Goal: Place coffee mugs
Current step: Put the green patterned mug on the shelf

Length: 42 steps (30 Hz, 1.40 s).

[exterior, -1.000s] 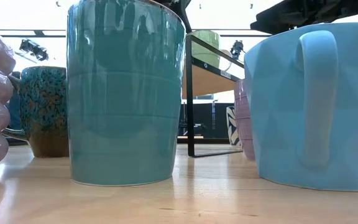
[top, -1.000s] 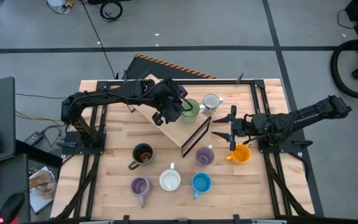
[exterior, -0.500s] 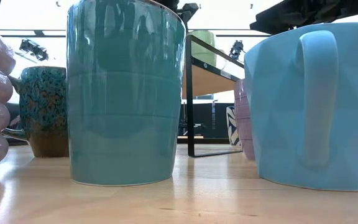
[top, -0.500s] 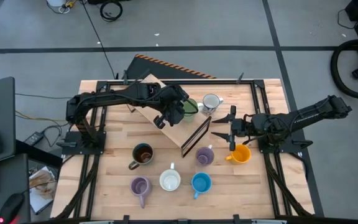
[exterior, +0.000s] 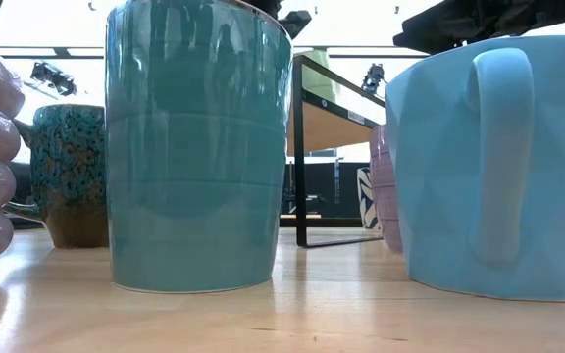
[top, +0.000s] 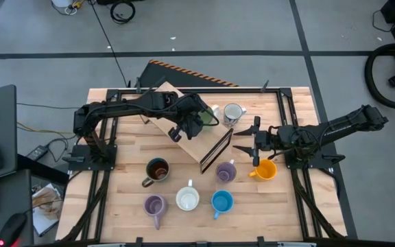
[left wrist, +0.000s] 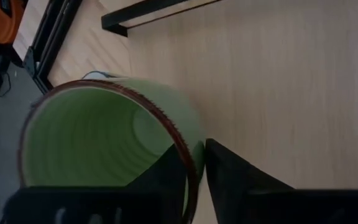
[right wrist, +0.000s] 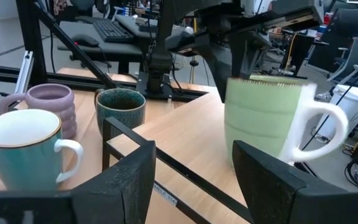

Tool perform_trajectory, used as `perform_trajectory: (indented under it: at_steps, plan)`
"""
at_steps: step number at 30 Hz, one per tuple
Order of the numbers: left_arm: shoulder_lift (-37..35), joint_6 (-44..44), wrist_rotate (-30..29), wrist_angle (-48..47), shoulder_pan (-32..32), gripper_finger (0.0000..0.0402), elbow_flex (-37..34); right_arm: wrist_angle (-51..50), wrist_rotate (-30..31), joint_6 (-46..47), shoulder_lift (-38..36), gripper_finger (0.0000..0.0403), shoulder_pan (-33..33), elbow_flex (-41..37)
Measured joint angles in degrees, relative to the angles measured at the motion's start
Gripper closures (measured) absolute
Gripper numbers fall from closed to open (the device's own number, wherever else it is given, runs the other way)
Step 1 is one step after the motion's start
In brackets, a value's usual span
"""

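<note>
Green glaze is seen filling the left wrist view, where the green mug [left wrist: 110, 140] is looked into from above and its rim is pinched between the left gripper's [left wrist: 194, 171] two dark fingers, one inside the wall and one outside. From overhead that grip is hidden: only a sliver of the green mug [top: 206, 118] is shown under the left gripper [top: 196, 122], over the raised wooden shelf [top: 184, 127]. The right wrist view supplies the side of the green mug [right wrist: 263, 121] with its white handle, standing upright on the shelf board.

The right gripper [top: 256, 146] is held wide apart and empty above the table, just beside the orange mug [top: 266, 169]; its fingers [right wrist: 126, 171] are framed at the bottom of its own camera.

Other mugs are laid out in the high view: the white patterned mug [top: 233, 112] beside the shelf, a lavender mug [top: 225, 171] near the shelf's black frame, the dark brown mug [top: 156, 170], a second lavender mug [top: 154, 205], the white mug [top: 187, 200] and the blue mug [top: 222, 202] in a row along the near side of the wooden table [top: 115, 206].

At table height, that white mug is shown with a teal outer wall [exterior: 199, 147], and the blue mug's handle [exterior: 503, 147] is faced towards the camera.
</note>
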Motion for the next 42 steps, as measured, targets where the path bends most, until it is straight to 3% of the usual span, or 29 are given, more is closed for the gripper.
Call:
perform_trajectory:
  at_steps: [6,14,21,27,34,42]
  plan:
    - [-0.20,0.19,-2.76,-0.98,0.07,0.0377,0.00,0.00,0.00,0.15,0.00,0.0184,0.00,0.00]
    - [-0.70,-3.17,-3.25,-9.01,3.99,0.0378,4.98,0.01,0.00,0.17,0.00,0.0184,0.00,0.00]
    - [-0.76,-7.18,-1.48,-17.88,12.35,0.0375,11.44,-0.02,0.00,0.20,0.00,0.0184,0.00,0.00]
    - [-0.79,-7.46,-1.33,-23.54,21.10,0.0374,12.51,-0.07,0.00,0.20,0.00,0.0184,0.00,0.00]
    - [-0.76,-2.41,-0.96,-26.01,27.94,0.0377,11.78,-0.04,0.00,0.20,0.00,0.0184,0.00,0.00]
    - [-0.76,10.88,0.24,-29.21,30.52,0.0377,11.79,-0.07,0.00,0.19,0.00,0.0184,0.00,0.00]
